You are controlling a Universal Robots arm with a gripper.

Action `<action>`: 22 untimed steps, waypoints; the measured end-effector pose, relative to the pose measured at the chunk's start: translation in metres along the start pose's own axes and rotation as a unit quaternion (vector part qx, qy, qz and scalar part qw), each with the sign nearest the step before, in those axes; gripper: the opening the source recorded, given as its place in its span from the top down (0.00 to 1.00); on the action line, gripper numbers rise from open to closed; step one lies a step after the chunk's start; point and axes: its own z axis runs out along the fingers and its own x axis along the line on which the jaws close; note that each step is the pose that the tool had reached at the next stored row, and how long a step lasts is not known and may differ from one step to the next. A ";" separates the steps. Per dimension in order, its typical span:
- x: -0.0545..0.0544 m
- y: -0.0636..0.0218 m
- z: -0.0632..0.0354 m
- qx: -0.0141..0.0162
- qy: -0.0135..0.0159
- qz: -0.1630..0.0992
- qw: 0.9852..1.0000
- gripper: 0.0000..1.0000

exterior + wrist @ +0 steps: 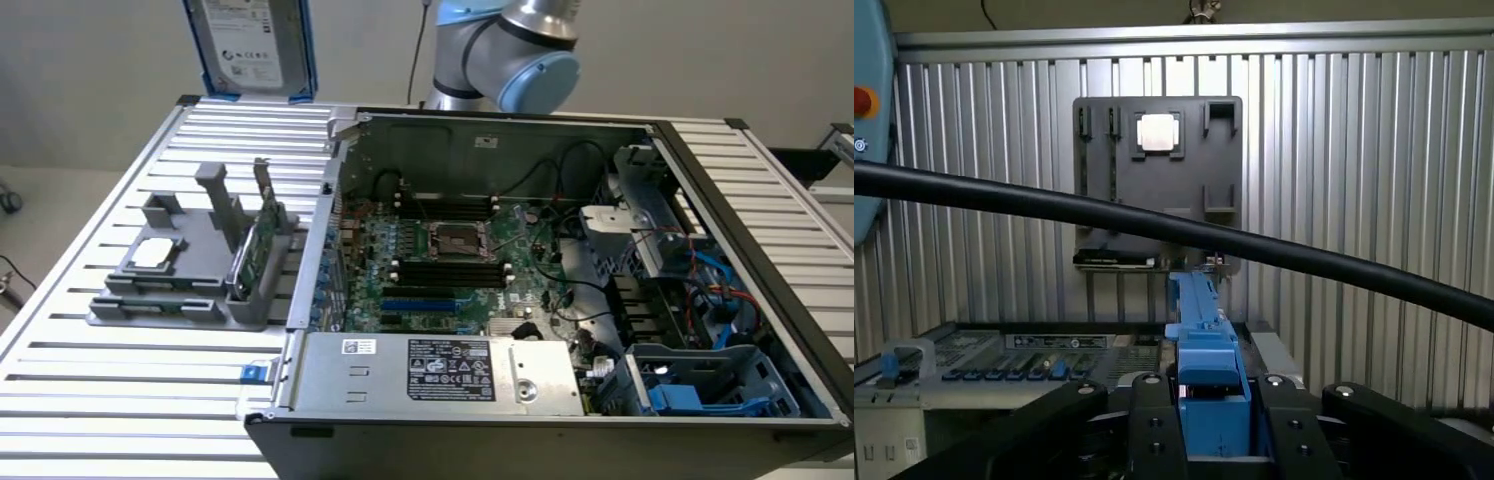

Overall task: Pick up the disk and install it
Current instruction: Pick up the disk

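While the open computer case lies on the slatted table, a grey holder stands just beside it, on the exterior view's left, carrying 1 square silver chip and 1 upright green circuit card. A black cable crosses the wrist view in front of the holder. The gripper is partly closed, its 2 jaws clamping the blue carrier edge of the disk. The disk is held upright over the table's far side, clear of the case.
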 end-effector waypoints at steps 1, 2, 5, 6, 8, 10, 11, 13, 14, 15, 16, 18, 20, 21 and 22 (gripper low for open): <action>0.002 -0.0045 -0.0011 0.000 0.000 0.000 1.000 0.67; 0.003 -0.0093 -0.0021 0.000 0.000 0.000 1.000 0.67; 0.008 -0.0230 -0.0046 -0.001 0.000 0.000 1.000 0.67; 0.009 -0.0275 -0.0052 -0.001 0.000 0.000 1.000 0.67; 0.012 -0.0367 -0.0059 -0.002 0.000 0.000 1.000 0.67; 0.016 -0.0458 -0.0064 -0.002 0.000 0.000 1.000 0.67; 0.017 -0.0503 -0.0066 -0.002 0.000 0.000 1.000 0.67; 0.021 -0.0597 -0.0070 -0.003 0.000 0.000 1.000 0.67; 0.022 -0.0642 -0.0072 -0.003 0.000 0.000 1.000 0.67; 0.024 -0.0688 -0.0074 -0.003 0.000 0.000 1.000 0.67; 0.026 -0.0734 -0.0076 -0.003 0.000 0.000 1.000 0.67; 0.029 -0.0825 -0.0078 -0.004 0.000 0.000 1.000 0.67; 0.032 -0.0916 -0.0081 -0.004 0.000 0.000 1.000 0.67; 0.034 -0.0963 -0.0082 -0.004 0.000 0.000 1.000 0.67; 0.035 -0.1009 -0.0082 -0.004 0.000 0.000 1.000 0.67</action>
